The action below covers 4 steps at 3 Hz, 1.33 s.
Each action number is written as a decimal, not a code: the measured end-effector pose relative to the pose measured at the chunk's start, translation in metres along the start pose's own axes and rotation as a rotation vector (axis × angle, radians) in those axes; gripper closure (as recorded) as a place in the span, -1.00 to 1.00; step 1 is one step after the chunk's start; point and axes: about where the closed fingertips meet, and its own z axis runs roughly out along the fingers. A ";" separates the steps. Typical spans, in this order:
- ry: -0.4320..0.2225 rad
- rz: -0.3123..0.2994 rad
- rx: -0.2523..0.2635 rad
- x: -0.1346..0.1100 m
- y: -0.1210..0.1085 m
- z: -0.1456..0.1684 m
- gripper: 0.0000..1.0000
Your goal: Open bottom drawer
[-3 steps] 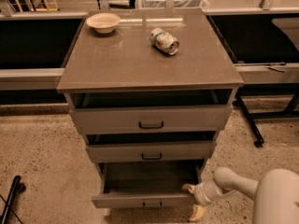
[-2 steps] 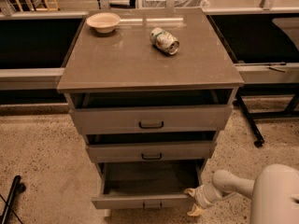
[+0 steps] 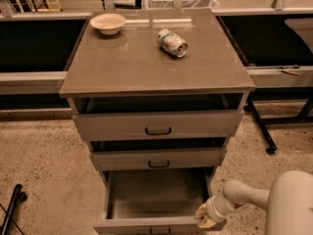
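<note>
Grey bottom drawer [image 3: 142,225]: bottom centre of frame, standing well out toward the lower edge, front running left to right
Gripper [image 3: 205,218]: lower right, at the drawer front's right end; clenched or released cannot be told
Room: bare floor [image 3: 49,180] left of drawer

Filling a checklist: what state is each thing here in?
Shallow grey bottom drawer: pulled far out.
Grey middle drawer: slightly open.
Tall grey top drawer: slightly open.
Printed metal can: lying on its side.
Beige round bowl: upright.
Gripper: at bottom drawer's right front corner.
</note>
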 end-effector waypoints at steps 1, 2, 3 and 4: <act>-0.017 -0.017 -0.003 -0.010 0.004 -0.012 0.19; -0.017 -0.017 -0.003 -0.010 0.004 -0.013 -0.25; -0.017 -0.017 -0.003 -0.010 0.004 -0.013 -0.74; -0.017 -0.017 -0.004 -0.010 0.004 -0.012 -1.00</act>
